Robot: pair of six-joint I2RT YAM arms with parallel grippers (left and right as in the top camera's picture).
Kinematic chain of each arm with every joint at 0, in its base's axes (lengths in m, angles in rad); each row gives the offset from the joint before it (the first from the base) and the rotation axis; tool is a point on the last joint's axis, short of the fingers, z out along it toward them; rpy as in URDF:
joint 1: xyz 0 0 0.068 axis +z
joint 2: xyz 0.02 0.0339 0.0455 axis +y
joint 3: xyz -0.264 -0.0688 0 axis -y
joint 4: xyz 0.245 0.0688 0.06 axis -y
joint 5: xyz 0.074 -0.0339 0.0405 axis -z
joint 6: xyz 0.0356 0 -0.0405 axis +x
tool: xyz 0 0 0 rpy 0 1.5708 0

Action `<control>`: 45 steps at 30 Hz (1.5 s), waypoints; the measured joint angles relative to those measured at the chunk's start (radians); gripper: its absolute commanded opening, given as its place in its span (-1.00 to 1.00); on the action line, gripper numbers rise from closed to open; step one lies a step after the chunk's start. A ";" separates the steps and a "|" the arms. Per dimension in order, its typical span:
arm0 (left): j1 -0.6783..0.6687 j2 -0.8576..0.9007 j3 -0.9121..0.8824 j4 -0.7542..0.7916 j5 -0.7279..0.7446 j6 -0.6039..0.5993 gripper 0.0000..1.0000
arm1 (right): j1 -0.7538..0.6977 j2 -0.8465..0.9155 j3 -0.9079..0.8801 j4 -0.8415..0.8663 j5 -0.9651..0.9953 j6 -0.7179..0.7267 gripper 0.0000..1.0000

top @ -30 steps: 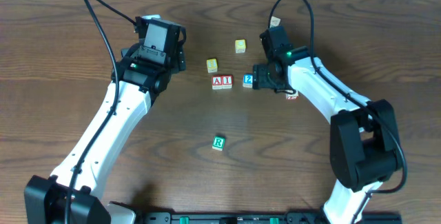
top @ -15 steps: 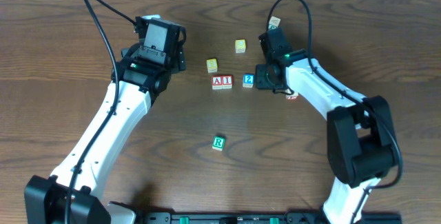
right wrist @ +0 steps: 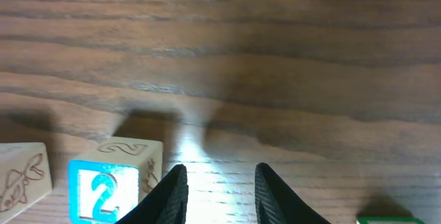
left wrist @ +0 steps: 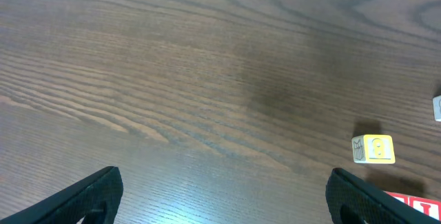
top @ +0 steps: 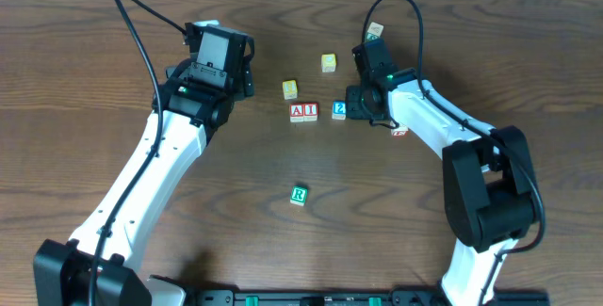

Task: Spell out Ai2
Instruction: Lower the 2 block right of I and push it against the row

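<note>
The blue 2 block [top: 339,110] sits on the counter [top: 236,174] just above the frame's centre. It lies a small gap to the right of the red A block [top: 297,111] and I block [top: 309,111], which touch each other. The right claw [right wrist: 219,189] stands just right of the 2 block, its fingers narrowly parted and grasping nothing. The left claw [left wrist: 224,195], at upper left, is spread wide and released. A near yellow block [top: 290,88] and a far yellow block [top: 328,62] lie above the row, and a green R block [top: 299,195] lies well below it.

Dark wood-grain worktop [top: 75,80] carrying A block [top: 298,111] touching I block [top: 309,111], blue 2 block [top: 339,109] just beside, yellow block [top: 289,88] and second yellow block [top: 328,62] near, green R block [top: 299,195] well apart.
</note>
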 measured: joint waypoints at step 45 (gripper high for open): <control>0.000 0.000 0.000 0.000 0.000 0.000 0.91 | 0.040 0.047 0.000 0.100 -0.109 0.008 -0.29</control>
